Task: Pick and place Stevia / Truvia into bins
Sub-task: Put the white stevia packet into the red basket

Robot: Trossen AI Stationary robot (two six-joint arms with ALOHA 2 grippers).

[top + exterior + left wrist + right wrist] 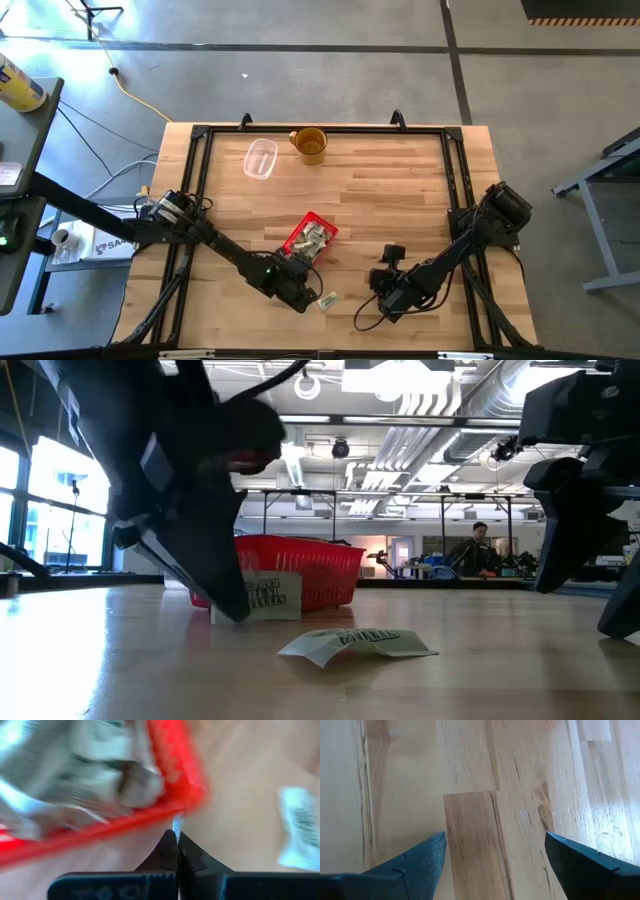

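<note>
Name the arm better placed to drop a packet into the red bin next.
Left. The left gripper is shut on a packet right beside the red bin; the right gripper hangs open and empty over bare wood.

1. The bin (314, 236) is bright red, and the packets heaped in it (311, 240) are pale green and white.
2. A packet (262, 596) standing against the bin's wall is pale with dark printed lettering.
3. The loose packet (357, 643) lying on the bench is white and pale green with dark print.
4. The bench (380, 190) is light wood with streaky grain, set in planks of paler and browner tones, framed in black.
5. Toward 12 o'clock, the mug (310, 145) is yellow-brown and the container (261, 158) is clear.
6. Both arms are black; the left claw (176, 851) and right claw (495, 855) have dark fingers.
</note>
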